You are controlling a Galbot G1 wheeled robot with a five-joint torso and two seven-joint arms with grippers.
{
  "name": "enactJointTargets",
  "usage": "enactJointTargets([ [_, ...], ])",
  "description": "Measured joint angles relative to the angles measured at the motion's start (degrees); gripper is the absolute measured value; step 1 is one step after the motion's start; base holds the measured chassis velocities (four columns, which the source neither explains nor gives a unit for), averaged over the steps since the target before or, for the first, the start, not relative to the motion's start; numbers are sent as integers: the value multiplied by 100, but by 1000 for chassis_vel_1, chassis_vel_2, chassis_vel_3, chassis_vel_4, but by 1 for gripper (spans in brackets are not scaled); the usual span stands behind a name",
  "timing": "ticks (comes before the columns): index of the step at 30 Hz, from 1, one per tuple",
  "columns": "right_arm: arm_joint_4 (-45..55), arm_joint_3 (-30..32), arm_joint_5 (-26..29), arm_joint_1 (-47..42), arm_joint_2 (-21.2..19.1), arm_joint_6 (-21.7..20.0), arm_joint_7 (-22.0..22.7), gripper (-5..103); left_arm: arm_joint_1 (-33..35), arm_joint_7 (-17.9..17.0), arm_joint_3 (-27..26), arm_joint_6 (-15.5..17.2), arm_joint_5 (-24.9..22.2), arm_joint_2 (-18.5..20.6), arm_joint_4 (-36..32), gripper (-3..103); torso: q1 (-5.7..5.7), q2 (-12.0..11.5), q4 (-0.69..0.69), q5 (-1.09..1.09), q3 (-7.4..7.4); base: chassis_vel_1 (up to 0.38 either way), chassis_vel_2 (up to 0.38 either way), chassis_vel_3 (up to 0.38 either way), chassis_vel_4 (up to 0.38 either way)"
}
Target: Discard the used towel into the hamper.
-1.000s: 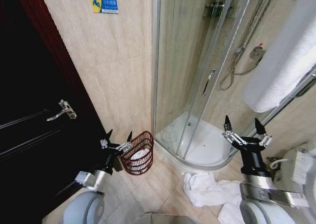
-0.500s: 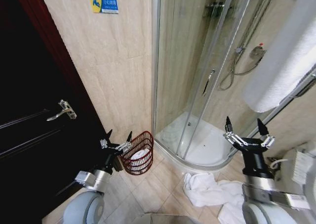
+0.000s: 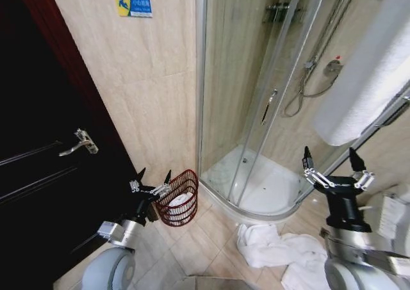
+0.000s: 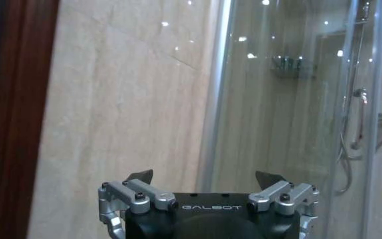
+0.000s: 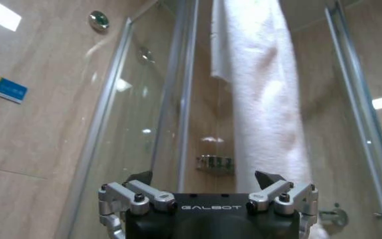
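Observation:
The used towel point(image 3: 277, 250) lies crumpled and white on the floor tiles in front of the shower tray. The hamper point(image 3: 179, 199), a dark red wire basket with something white inside, stands against the wall beside the shower. My left gripper point(image 3: 155, 173) is open and empty, raised just left of the hamper's rim, and it faces the wall in the left wrist view point(image 4: 204, 177). My right gripper point(image 3: 329, 154) is open and empty too, pointing upward above the towel's right side. The right wrist view has it point(image 5: 204, 177) aimed at the shower glass.
A glass shower cabin point(image 3: 256, 98) with a curved white tray point(image 3: 269, 191) fills the middle. A dark door point(image 3: 45, 175) with a lever handle point(image 3: 78, 143) is on the left. A white towel point(image 3: 365, 79) hangs on a rail at the right.
My right gripper has shifted to the right, still open and pointing up. The left arm, the hamper and the floor towel have not moved.

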Motion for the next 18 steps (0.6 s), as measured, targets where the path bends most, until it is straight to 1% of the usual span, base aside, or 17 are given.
enactJointTargets([
  [8,4,107,51,18,-61,-12,52,100,0,3,0,-2,0,0,4,100,0,-1,0,-1,0,-189,-184,186,182],
  [10,4,129,76,25,-64,-9,56,100,0,5,1,-2,0,-1,4,100,0,-1,-1,3,0,-174,-177,175,179],
  [13,5,142,112,42,-76,24,64,100,-1,5,1,-2,0,-1,5,100,1,-1,-1,-2,0,-170,-168,186,162],
  [14,5,158,141,59,-92,68,65,100,0,6,1,-2,0,-1,5,100,0,-1,0,4,0,-135,-103,134,123],
  [16,5,179,175,72,-115,99,63,100,-1,7,1,-3,-1,-1,5,100,1,-1,-1,3,0,-103,-103,102,59],
  [17,6,217,233,92,-159,130,55,100,-1,7,1,-2,0,-1,6,100,1,-1,0,-1,0,-27,-74,70,21],
  [18,7,255,285,108,-200,141,46,100,0,7,1,-2,-1,0,5,100,0,-1,1,-1,0,0,0,0,0],
])
